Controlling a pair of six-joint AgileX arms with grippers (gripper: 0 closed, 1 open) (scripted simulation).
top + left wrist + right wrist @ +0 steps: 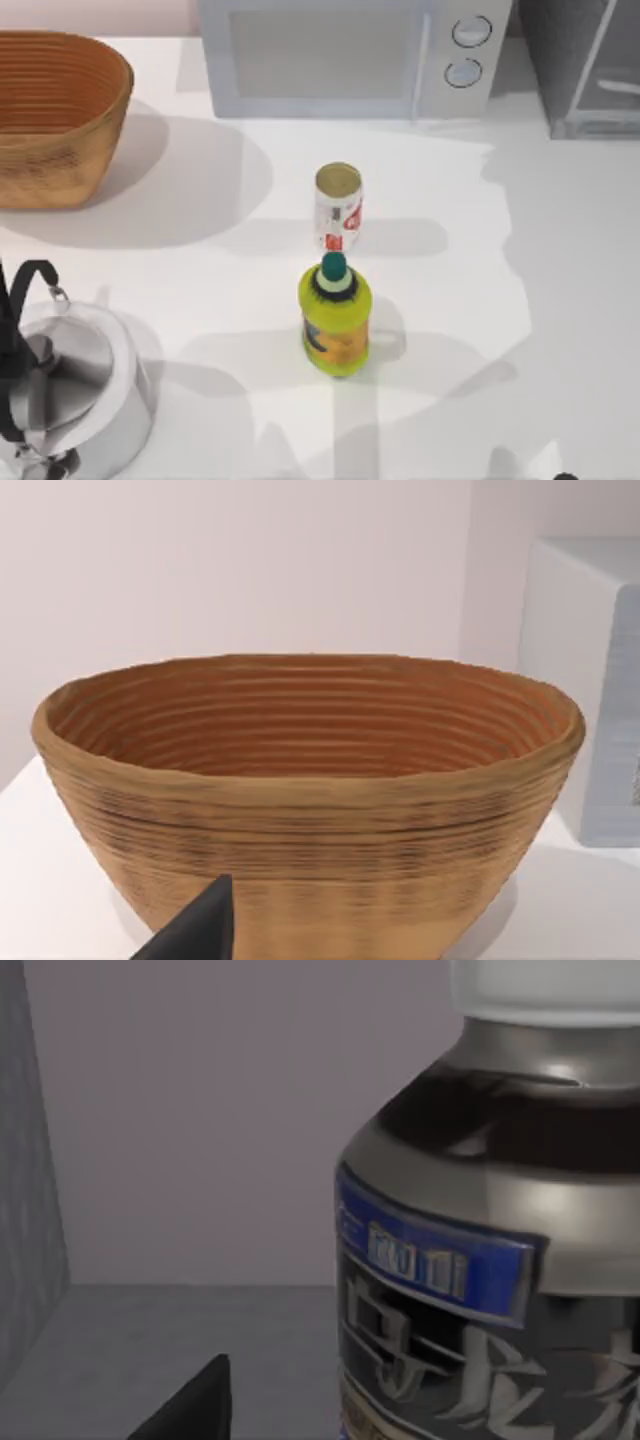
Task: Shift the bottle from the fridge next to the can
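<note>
Here the right hand's spread is unclear, close beside the bottle (490, 1260).

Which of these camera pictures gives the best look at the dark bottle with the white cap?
The right wrist view: the dark bottle with white cap and blue label stands close up inside the grey fridge. The top view and left wrist view give no look at it.

The bottle (500, 1260) carries a grey label with a blue band across its top; the band holds pale block letters too blurred to read. Below the band stand large pale characters that look like Chinese or Japanese script, cut off by the picture's edge. The can (338, 210) bears red markings, but no word or number on it can be read.
</note>
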